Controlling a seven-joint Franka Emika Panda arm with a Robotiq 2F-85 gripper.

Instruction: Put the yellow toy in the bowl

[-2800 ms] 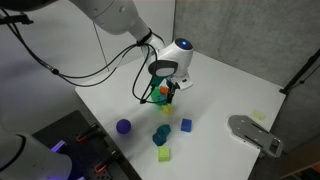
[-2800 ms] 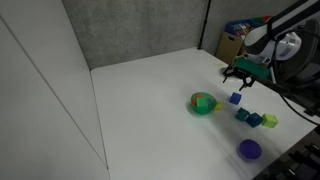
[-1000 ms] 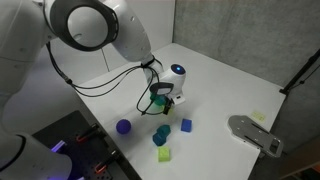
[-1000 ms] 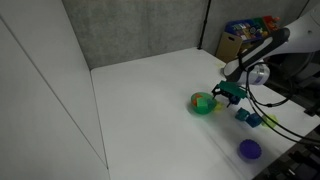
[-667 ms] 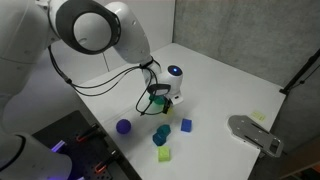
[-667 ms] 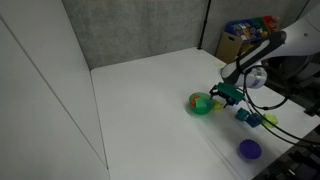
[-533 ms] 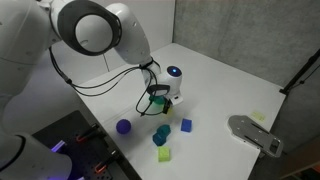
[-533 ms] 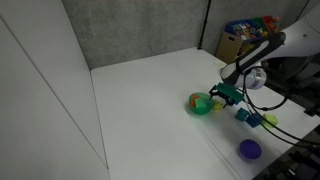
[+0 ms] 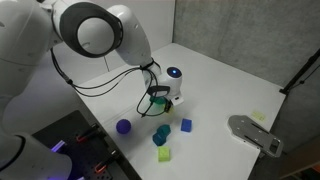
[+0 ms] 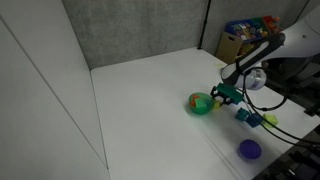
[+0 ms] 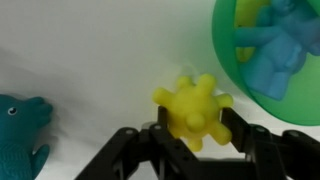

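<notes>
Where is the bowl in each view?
In an exterior view: bowl at centre, mostly hidden behind the gripper.
In an exterior view: right of centre, just left of the gripper.
Wrist view: top right corner, cut off by the frame.
Shared landmark: the gripper, closed on the toy beside the bowl.

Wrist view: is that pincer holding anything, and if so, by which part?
The yellow toy. The pincer appears to clamp it by two opposite sides of its spiky body, right beside the green bowl.
</notes>
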